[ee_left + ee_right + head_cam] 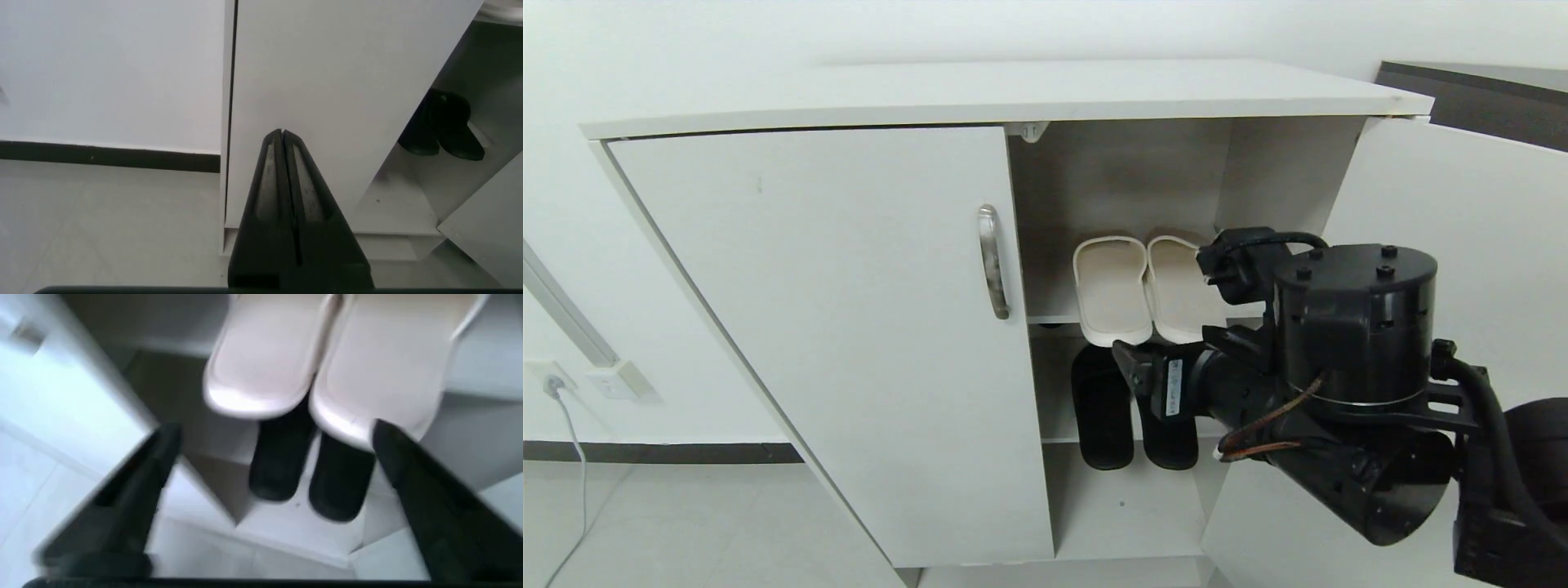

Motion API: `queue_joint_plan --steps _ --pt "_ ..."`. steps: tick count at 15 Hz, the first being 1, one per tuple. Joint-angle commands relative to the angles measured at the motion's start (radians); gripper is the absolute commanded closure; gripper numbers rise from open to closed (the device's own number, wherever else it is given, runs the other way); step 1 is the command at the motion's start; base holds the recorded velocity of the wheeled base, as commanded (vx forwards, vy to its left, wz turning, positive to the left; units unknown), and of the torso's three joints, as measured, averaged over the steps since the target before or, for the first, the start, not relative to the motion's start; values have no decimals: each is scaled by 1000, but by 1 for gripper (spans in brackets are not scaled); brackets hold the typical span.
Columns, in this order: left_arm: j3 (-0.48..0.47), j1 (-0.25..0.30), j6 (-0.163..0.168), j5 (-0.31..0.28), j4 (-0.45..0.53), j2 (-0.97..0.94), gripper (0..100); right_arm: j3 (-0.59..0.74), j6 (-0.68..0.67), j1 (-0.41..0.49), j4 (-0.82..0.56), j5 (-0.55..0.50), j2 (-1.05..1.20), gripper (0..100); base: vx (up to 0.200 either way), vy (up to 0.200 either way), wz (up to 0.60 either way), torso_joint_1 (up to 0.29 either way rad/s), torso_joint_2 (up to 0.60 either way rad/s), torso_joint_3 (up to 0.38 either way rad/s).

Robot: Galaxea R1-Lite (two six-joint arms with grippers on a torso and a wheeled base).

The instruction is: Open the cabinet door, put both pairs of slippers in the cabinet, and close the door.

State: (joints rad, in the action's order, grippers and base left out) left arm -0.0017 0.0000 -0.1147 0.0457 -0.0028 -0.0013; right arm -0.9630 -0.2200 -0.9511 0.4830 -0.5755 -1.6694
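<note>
The head view takes in most of the white cabinet (1013,90). Its left door (833,327) is shut, with an upright metal handle (992,261) near its inner edge, and its right door (1445,212) is swung wide open. In the open half, the cream slippers (1147,286) lie side by side on the upper shelf. Their long axes run front to back, and their near rounded ends jut out over the shelf edge. The black slippers (1135,416) lie the same way on the shelf below, also side by side, with their near ends at its front edge.

The right wrist view shows the right hand (274,431) with its fingers (155,465) spread wide and nothing between them. It is just in front of the opening, below the cream pair and facing the black pair.

The left wrist view shows the left hand (282,135) with its fingers pressed together on nothing, low before the shut door and above the floor (106,212). Looking sideways into the cabinet, this view shows the raised strap parts of the black pair lying deeper in and the flat ends facing the opening. I cannot tell which end of the cream pair is the toe.

A wall socket (551,377) with a cable plugged into it sits on the left in the head view.
</note>
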Motion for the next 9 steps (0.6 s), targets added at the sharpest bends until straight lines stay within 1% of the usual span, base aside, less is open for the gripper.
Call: queue_joint_plan --steps 1,3,9 --pt "0 0 0 0 0 1 100 41 1 -20 5 11 16 100 0 0 0 0 0 0" --pt "0 0 0 0 0 1 100 55 2 -38 6 28 13 100 0 0 0 0 0 0" --pt "0 0 0 0 0 1 100 75 -1 -60 8 26 -13 100 0 0 0 0 0 0"
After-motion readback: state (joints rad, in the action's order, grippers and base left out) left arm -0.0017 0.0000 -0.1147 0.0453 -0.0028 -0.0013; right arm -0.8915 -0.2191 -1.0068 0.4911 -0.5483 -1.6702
